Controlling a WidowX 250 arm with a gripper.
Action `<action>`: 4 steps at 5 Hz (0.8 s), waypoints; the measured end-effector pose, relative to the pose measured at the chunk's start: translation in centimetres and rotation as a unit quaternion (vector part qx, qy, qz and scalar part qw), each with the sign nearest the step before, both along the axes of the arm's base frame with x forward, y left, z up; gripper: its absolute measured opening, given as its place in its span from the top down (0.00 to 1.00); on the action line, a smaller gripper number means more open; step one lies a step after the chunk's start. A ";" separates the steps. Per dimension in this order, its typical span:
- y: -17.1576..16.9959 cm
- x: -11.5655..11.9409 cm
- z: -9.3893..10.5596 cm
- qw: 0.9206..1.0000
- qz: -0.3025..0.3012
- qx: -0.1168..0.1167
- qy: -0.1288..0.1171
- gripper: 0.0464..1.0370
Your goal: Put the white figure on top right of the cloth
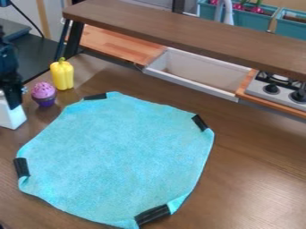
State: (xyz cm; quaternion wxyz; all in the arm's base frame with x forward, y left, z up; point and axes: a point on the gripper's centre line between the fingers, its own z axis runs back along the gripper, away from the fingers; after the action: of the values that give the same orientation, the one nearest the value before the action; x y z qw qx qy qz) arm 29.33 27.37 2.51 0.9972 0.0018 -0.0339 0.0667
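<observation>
At the left edge of the camera view, on or just above the brown tabletop (254, 165), is the white figure (12, 117), directly beneath the black gripper (12, 97). Whether the gripper is closed on it or merely lowered around it, I cannot tell, and that is the first risk: a loose or off-centre hold would let the figure slip or swing when lifted. The second is the route. A low path toward the upper right of the turquoise cloth (116, 156) could clip the cupcake toy with pink frosting (44, 94) close beside the figure, or the yellow bell pepper (62, 74) behind it. Dragging instead of lifting could ruck the cloth's near-left edge. At the goal, setting down on the black strip at the upper right corner (200, 122) might tip the figure, since the footing there looks uneven; going too far back would bring the arm near the wooden shelf (185, 33).

The figure looks blocky and plain, with a smooth, flat face and a crisp bottom corner, leaning slightly; its top is hidden by the gripper. Behind the cloth, under the shelf, are a pale sink basin (197, 76) and a toy stove (272, 97), with teal planters (249, 20) farther back.
</observation>
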 end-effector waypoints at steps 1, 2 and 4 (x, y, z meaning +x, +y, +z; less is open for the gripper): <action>-3.6 1.7 0.1 0.999 -0.025 -0.024 0.022 0.47; -6.9 3.7 1.7 0.999 -0.036 -0.029 0.016 0.47; -14.9 6.7 4.0 0.997 -0.076 -0.020 0.005 0.47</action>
State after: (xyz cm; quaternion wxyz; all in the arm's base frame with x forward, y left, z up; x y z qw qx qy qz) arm 36.06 12.48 6.49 0.9994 -0.0206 -0.0280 -0.0084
